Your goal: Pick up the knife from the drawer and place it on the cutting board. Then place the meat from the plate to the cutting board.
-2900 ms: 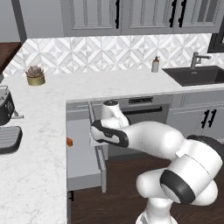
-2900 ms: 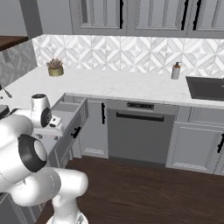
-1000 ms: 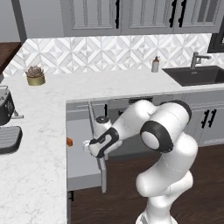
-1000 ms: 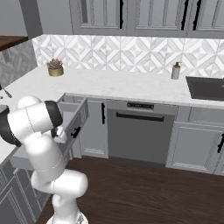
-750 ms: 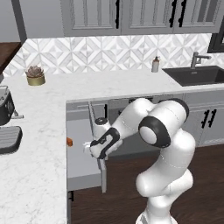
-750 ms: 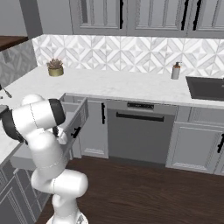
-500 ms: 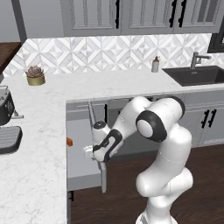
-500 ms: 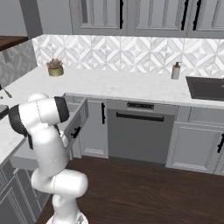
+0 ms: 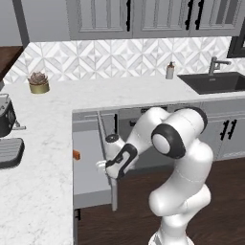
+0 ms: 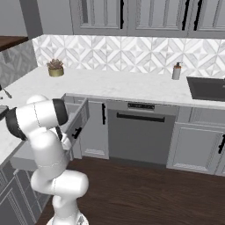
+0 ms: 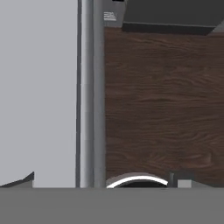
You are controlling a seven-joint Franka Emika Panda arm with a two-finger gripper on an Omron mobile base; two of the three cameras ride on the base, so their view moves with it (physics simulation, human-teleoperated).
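Hovering over the front edge of the pulled-out drawer [image 9: 91,167], the gripper [image 9: 101,165] has its jaws spread wide, grasping nothing. An orange knife [image 9: 76,154] handle peeks out beside the counter [image 9: 38,143] edge.

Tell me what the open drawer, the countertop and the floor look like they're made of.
Drawer: flat matte grey, uniform and grainless, likely painted wood or laminate; can't tell which. Countertop: white with faint grey veining and a soft sheen, looks like marble or quartz. Floor: dark brown with visible grain lines, looks like wood planks or wood-look laminate.
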